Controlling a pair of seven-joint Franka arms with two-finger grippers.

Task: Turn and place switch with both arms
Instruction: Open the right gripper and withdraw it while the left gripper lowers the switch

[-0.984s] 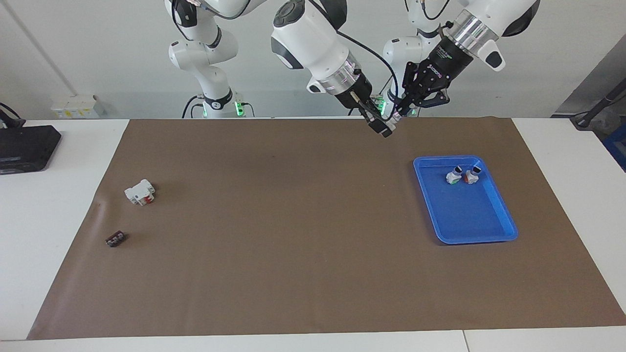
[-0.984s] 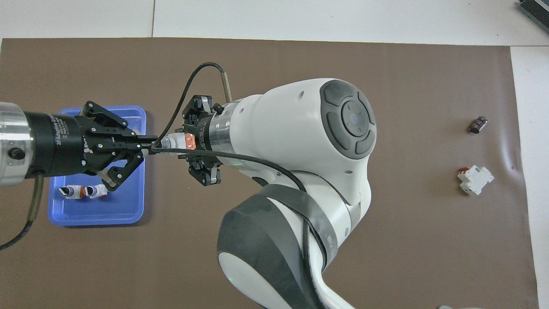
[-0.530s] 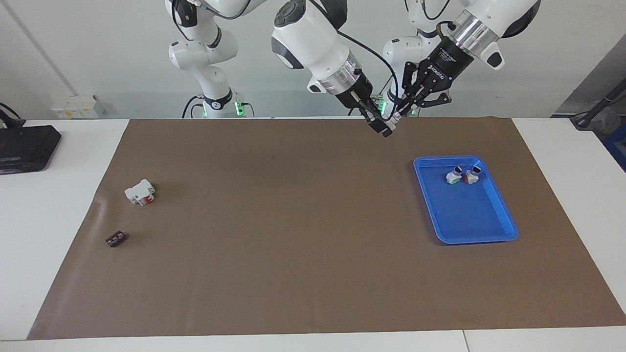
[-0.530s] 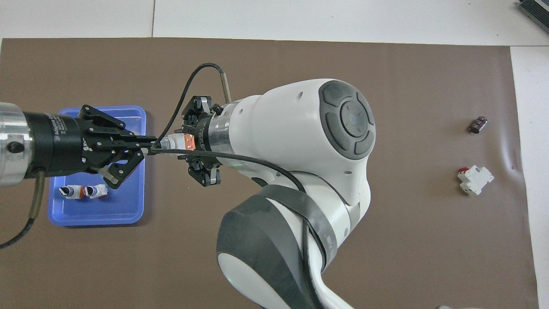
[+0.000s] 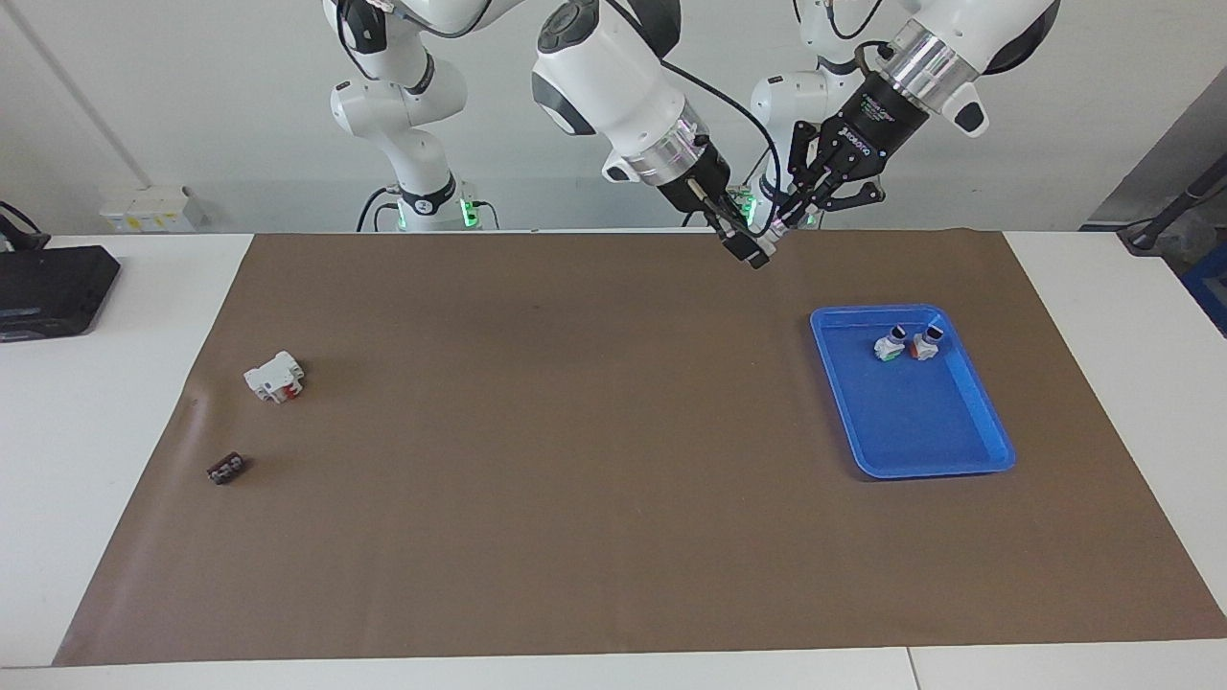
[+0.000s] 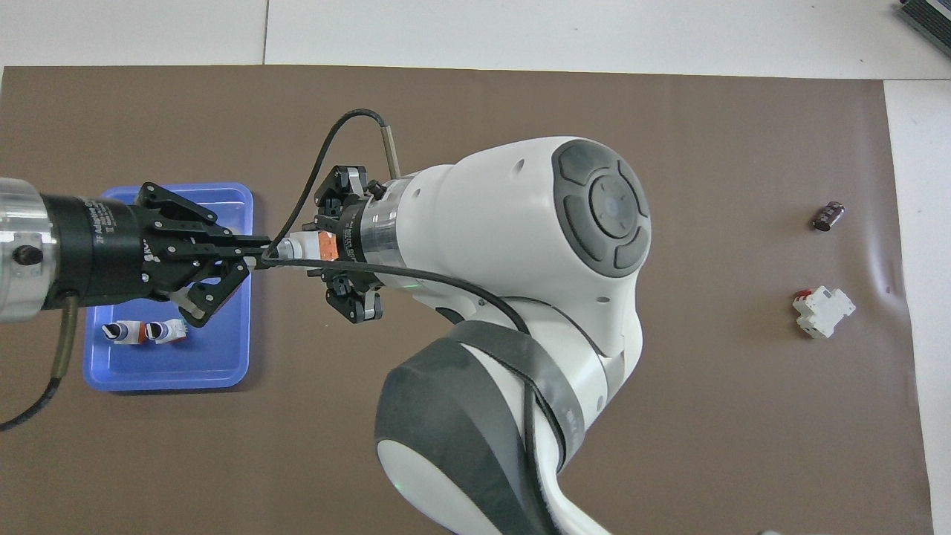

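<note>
The switch (image 6: 306,244), white with an orange face, hangs in the air between both grippers, over the brown mat. My right gripper (image 6: 323,245) is opening around its orange-faced body. My left gripper (image 6: 258,254) is shut on its other end, where its fingertips meet. In the facing view the switch (image 5: 767,238) shows only as a small white spot between the right gripper (image 5: 750,253) and the left gripper (image 5: 784,224). Both arms slope down toward each other there.
A blue tray (image 5: 935,436) (image 6: 200,360) lies toward the left arm's end, with two small switches (image 5: 890,344) (image 5: 926,342) in its part nearest the robots. Toward the right arm's end lie a bigger white block with a red part (image 5: 275,377) and a tiny dark piece (image 5: 226,469).
The left gripper has turned slightly. The right gripper and the switch have stayed almost still.
</note>
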